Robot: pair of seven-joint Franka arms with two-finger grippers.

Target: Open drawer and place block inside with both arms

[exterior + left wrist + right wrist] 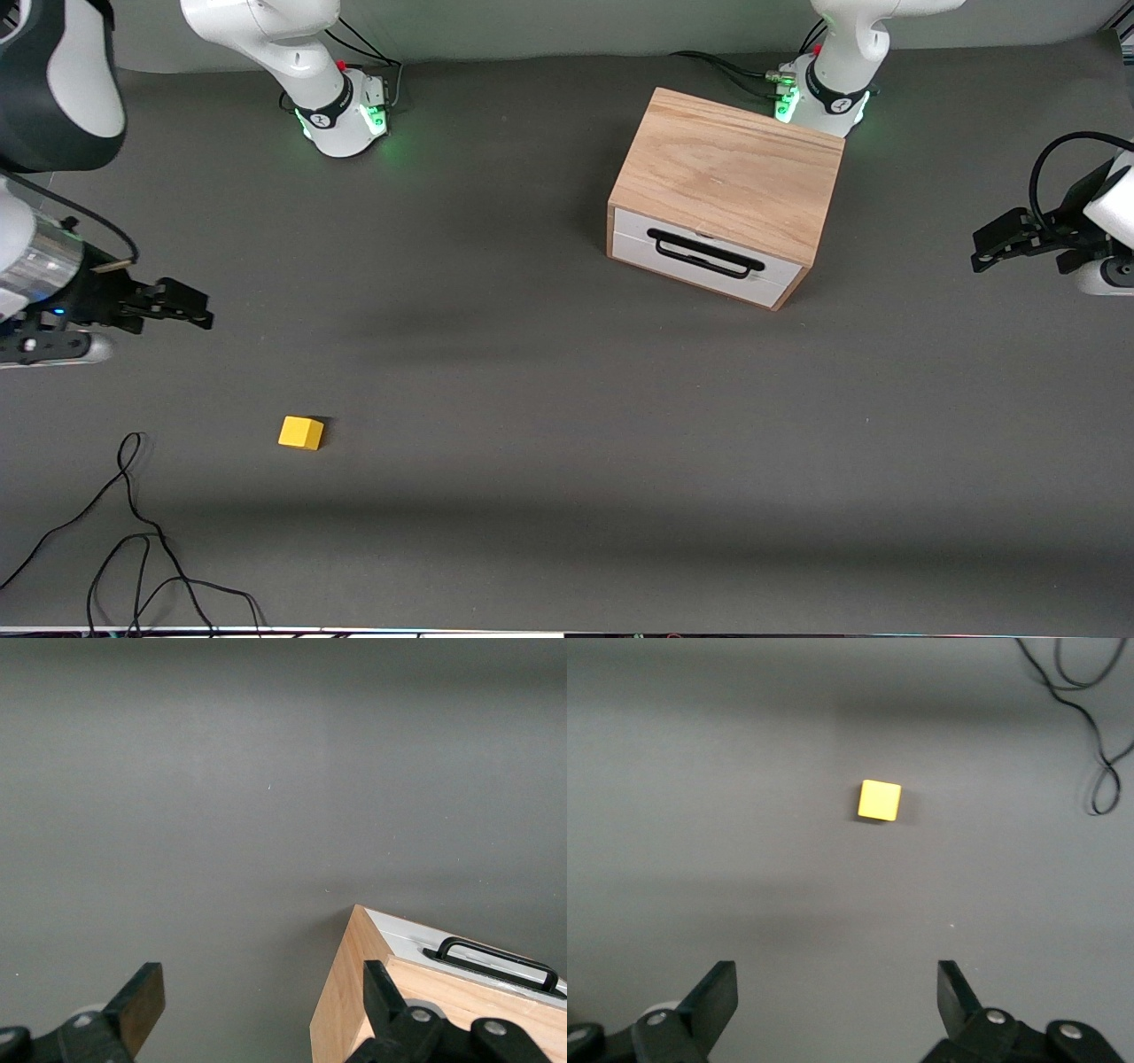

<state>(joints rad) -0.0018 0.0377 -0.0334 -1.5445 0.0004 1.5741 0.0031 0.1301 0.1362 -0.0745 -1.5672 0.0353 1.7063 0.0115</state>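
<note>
The drawer [706, 256] is shut, its white front and black bar handle [704, 253] set in a light-oak cabinet [728, 168] near the left arm's base. A corner of that cabinet [354, 992] and the handle [496, 958] show in the left wrist view. The yellow block [301, 432] lies on the grey mat toward the right arm's end, nearer the front camera; it also shows as the block [880, 800] in the right wrist view. My left gripper [985, 248] hangs open and empty over the mat beside the cabinet. My right gripper [197, 307] hangs open and empty over the mat, apart from the block.
A loose black cable [133, 532] lies curled on the mat at the corner nearest the front camera at the right arm's end, and the same cable [1085, 718] shows in the right wrist view. Grey mat [549, 425] covers the table.
</note>
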